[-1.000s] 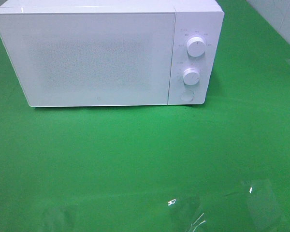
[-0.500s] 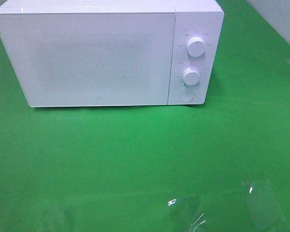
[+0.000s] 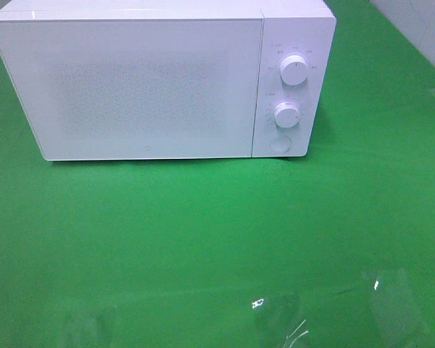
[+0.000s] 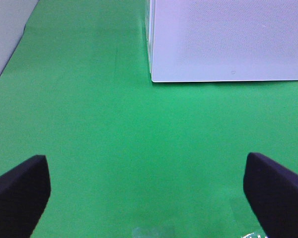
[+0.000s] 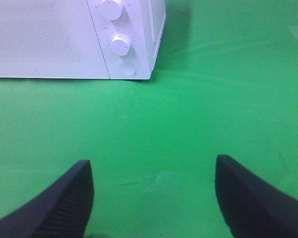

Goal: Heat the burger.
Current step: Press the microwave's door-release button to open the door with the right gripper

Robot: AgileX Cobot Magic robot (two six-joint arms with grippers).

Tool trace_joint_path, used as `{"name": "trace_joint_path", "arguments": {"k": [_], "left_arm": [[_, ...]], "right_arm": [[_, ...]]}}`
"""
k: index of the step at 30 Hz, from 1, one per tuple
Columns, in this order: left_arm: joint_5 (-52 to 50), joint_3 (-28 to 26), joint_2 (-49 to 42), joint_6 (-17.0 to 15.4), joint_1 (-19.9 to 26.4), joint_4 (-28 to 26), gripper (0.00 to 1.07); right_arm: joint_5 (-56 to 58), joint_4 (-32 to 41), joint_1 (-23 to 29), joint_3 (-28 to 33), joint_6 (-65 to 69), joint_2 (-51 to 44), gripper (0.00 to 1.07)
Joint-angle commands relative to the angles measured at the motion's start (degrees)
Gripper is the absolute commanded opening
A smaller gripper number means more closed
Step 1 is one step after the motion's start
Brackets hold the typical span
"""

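Note:
The burger is out of view in every frame. A white microwave (image 3: 159, 80) with its door shut stands at the back of the green table; it also shows as the microwave (image 4: 228, 39) in the left wrist view and the microwave (image 5: 74, 37) in the right wrist view. My left gripper (image 4: 146, 191) hovers open over bare green cloth in front of the microwave's left corner, nothing between its dark fingers (image 4: 20, 193). My right gripper (image 5: 154, 196) is open too, empty, in front of the knob panel. Neither arm shows in the high view.
Two white knobs (image 3: 294, 70) and a round button (image 3: 280, 143) sit on the microwave's right panel. Green cloth (image 3: 203, 232) covers the table. Faint glare patches (image 3: 275, 319) show at the near edge. A pale wall (image 3: 420, 29) lies at the far right.

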Motion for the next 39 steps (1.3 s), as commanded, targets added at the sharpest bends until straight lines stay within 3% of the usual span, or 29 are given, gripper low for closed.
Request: {"name": "trace_joint_path", "arguments": {"k": [1, 9, 21, 39], "left_arm": [[-0.6, 0.2, -0.3, -0.1, 0.2, -0.5, 0.98], [-0.6, 0.2, -0.3, -0.1, 0.2, -0.5, 0.98], [-0.6, 0.2, -0.3, -0.1, 0.2, -0.5, 0.98], [-0.6, 0.2, -0.3, -0.1, 0.2, -0.5, 0.98]], "right_arm": [[0.1, -0.1, -0.3, 0.1, 0.2, -1.4, 0.66], [-0.1, -0.1, -0.3, 0.0, 0.2, -1.4, 0.82], [-7.4, 0.1, -0.3, -1.4, 0.2, 4.7, 0.79], [-24.2, -0.1, -0.3, -1.4, 0.1, 27.4, 0.76]]}}
